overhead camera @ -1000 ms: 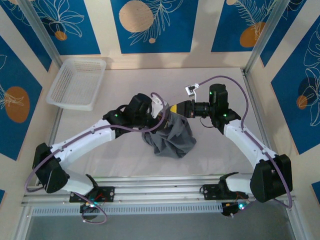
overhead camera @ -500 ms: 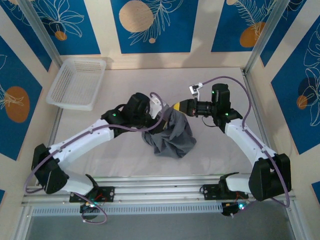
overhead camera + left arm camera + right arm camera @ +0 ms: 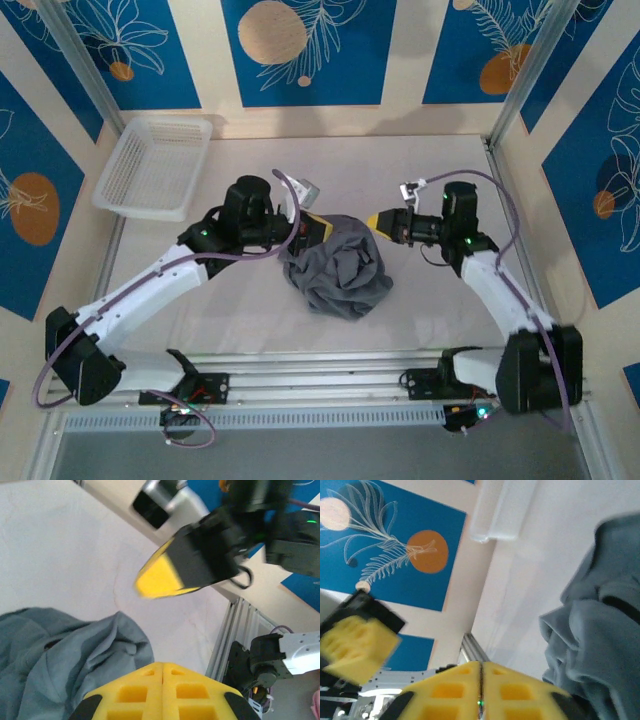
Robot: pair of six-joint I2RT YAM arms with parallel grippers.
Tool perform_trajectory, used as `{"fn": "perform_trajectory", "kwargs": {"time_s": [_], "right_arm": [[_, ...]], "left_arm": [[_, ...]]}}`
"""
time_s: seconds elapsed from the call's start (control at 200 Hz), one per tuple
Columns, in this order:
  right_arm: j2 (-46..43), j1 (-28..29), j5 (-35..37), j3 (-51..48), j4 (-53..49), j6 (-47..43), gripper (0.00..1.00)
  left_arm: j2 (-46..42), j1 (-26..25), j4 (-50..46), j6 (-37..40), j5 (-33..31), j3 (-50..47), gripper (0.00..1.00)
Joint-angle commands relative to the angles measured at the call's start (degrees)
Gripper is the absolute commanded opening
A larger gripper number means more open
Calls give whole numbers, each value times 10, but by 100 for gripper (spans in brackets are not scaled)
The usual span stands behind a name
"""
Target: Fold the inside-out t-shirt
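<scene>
From the left wrist, the right gripper (image 3: 152, 580) is blurred and the inside-out t-shirt (image 3: 65, 655) runs off the left and bottom edges; from the right wrist, the left gripper (image 3: 356, 649) is blurred too

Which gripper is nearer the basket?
Left. The left gripper is at the shirt's upper-left edge, to the right of the basket. The right gripper is by the shirt's upper-right edge, farther from the basket.
</scene>
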Motion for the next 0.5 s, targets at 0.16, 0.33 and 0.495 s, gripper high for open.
{"fn": "perform_trajectory", "kwargs": {"time_s": [0.16,0.33,0.495], "right_arm": [[-39,44,145,-22,-54,-70,1],[-59,59,378,-26,-165,-81,47],[-39,72,290,-53,-131,-104,53]], "left_arm": [[95,-48,-138,82,-87,57,42],[203,-108,-130,48,-190,105,71],[270,-111,-128,29,-225,146,60]]}}
